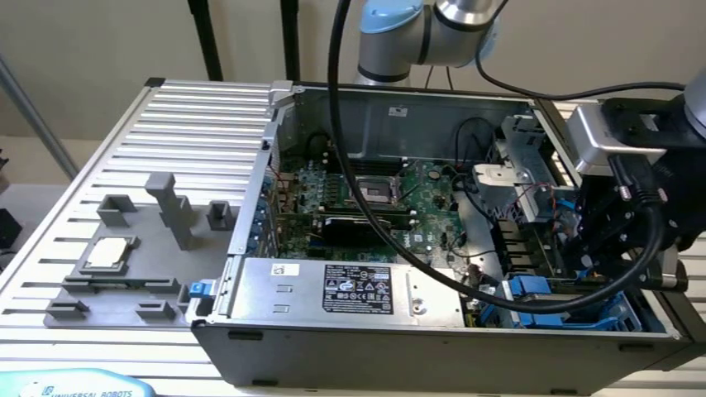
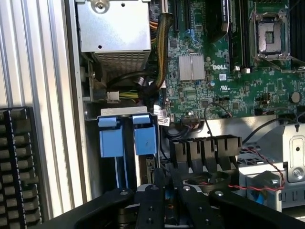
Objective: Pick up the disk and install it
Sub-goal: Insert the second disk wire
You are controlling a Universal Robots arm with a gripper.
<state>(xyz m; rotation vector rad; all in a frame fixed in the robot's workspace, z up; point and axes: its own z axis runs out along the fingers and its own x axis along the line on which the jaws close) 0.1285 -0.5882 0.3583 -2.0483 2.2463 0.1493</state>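
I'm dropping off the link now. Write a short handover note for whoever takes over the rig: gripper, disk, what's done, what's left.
Gripper: low inside the open computer case, above the drive bay; nothing visibly held.
Disk: two blue carrier tabs stand side by side in the bay, probably its carrier; the drive body is hidden.
Done: the disk appears to be off the table and in the bay.
Left: confirm it is fully seated; not settled from here.
Other: a small silver chip lies on the grey fixture, untouched.
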